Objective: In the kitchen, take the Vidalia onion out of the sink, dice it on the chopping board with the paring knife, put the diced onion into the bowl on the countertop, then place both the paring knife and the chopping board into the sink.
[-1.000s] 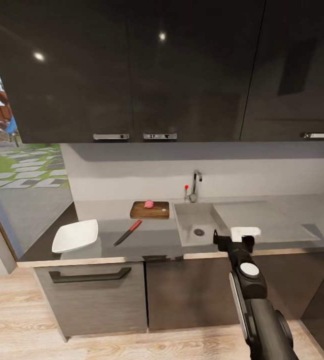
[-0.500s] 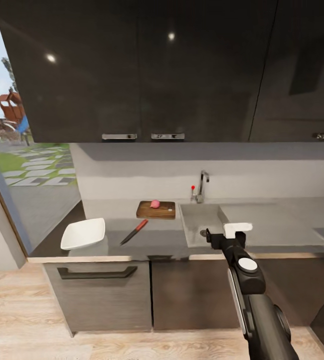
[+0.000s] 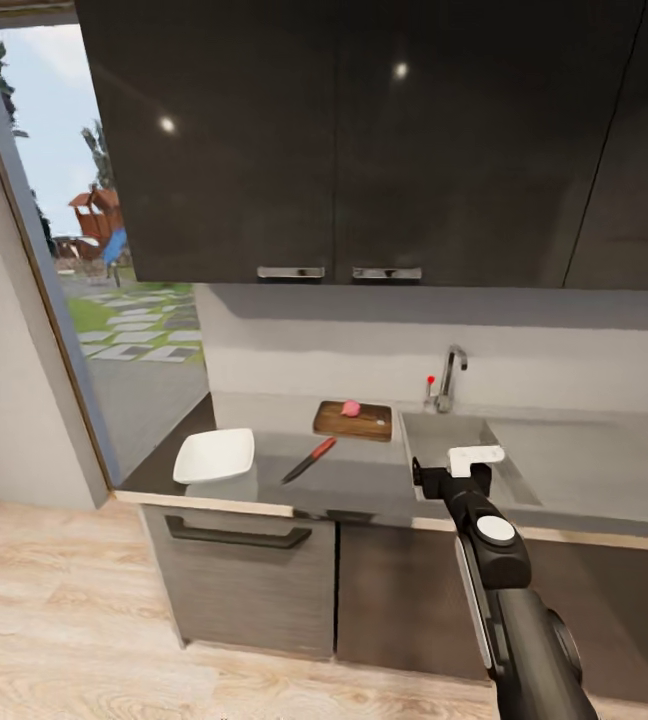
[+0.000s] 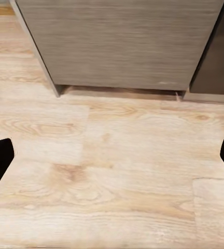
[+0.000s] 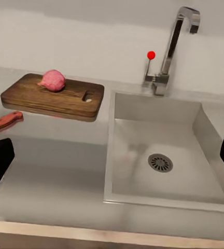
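Since the small pinkish-red onion (image 5: 53,80) already sits on the dark brown wooden board (image 5: 54,97), send the spread right end effector (image 5: 112,158) to the red-handled knife (image 3: 309,461) at 9 o'clock, gripping mid-handle

My right gripper (image 3: 451,468) hangs at the counter's front edge with its fingers spread wide, and the sink (image 5: 164,155) basin ahead lies open, only the tap (image 5: 174,46) and its red-knobbed lever (image 5: 150,65) standing along the back rim. Bare countertop (image 3: 364,470) runs between me and the chopping board (image 5: 52,96), where the onion (image 5: 53,80) sits on top. The knife (image 3: 310,460) lies beside the board, seemingly apart from it, and the bowl (image 3: 216,455) takes the far corner.
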Controlling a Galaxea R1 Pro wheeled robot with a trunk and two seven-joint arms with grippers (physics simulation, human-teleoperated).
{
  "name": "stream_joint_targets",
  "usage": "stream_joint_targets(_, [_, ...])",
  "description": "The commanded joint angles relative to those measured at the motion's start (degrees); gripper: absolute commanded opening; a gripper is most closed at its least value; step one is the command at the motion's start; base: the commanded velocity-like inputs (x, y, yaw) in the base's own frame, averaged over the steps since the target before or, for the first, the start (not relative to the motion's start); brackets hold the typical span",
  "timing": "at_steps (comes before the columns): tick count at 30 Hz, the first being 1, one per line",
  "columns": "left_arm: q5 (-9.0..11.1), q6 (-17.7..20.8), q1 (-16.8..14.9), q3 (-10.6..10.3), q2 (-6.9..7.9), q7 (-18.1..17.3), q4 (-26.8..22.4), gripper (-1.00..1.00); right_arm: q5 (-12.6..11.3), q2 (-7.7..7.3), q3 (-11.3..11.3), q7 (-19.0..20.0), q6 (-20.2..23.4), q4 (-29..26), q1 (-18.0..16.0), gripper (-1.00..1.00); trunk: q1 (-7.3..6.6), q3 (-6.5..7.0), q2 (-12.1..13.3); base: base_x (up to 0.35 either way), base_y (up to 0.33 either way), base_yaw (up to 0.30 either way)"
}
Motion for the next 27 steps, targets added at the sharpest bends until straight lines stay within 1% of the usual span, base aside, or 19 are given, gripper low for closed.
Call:
stream_joint_targets(1, [0.4, -0.11, 0.0, -0.4, 0.09, 0.42, -0.04, 1.0, 0.26, 0.02, -0.04, 0.09, 0.28, -0.06, 0.0, 1.0, 0.02, -0.01, -0.03, 0.0, 0.0, 0.286])
stream_joint_targets(9, [0.4, -0.12, 0.0, -0.4, 0.09, 0.43, -0.08, 1.0, 0.14, -0.06, -0.04, 0.15, 0.41, 0.17, -0.01, 1.0, 0.02, -0.01, -0.03, 0.002, 0.001, 0.286])
stream_joint_targets(15, [0.4, -0.12, 0.0, -0.4, 0.16, 0.4, -0.08, 1.0, 0.09, -0.09, -0.12, 0.18, 0.31, 0.24, 0.0, 1.0, 0.02, -0.01, -0.03, 0.174, 0.138, 0.249])
stream_joint_targets(22, [0.4, -0.12, 0.0, -0.4, 0.18, 0.4, 0.0, 1.0, 0.08, -0.09, -0.17, 0.2, 0.28, 0.25, -0.02, 1.0, 0.02, -0.01, -0.03, 0.249, 0.219, 0.028])
stream_joint_targets(27, [0.4, -0.12, 0.0, -0.4, 0.18, 0.38, -0.03, 1.0, 0.08, -0.09, -0.19, 0.31, 0.28, 0.32, -0.01, 1.0, 0.02, 0.09, -0.03, 0.252, 0.226, -0.088])
